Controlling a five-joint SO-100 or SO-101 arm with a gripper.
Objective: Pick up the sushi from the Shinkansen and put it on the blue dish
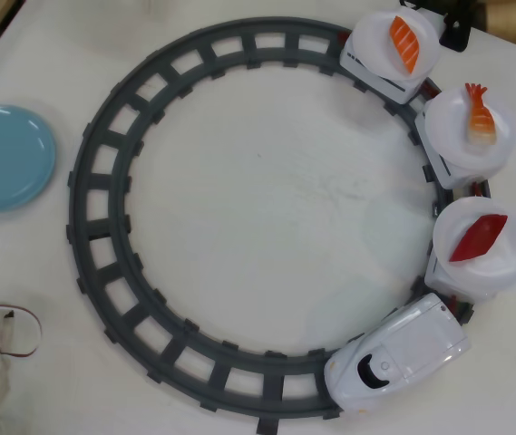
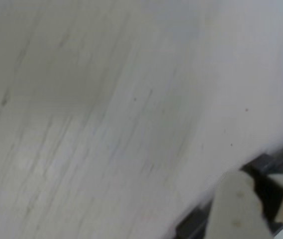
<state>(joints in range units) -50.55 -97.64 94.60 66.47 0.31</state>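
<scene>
No words can be read anywhere, the sushi (image 1: 477, 236) sits on the three plates behind the Shinkansen (image 1: 401, 355), and the blurry fingers (image 2: 240, 209) hang low over the bench (image 2: 106, 124), open or closed I cannot tell.

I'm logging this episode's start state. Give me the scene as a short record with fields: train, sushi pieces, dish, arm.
train: white Shinkansen on the grey circular track, locomotive at lower right of the overhead view, three plate cars behind it
tuna sushi: dark-red piece on the car nearest the locomotive
shrimp piece: on the middle car
salmon piece: on the last car
blue dish: empty, left edge, outside the track
gripper: blurred in the wrist view, near the track; open or shut unclear
</scene>
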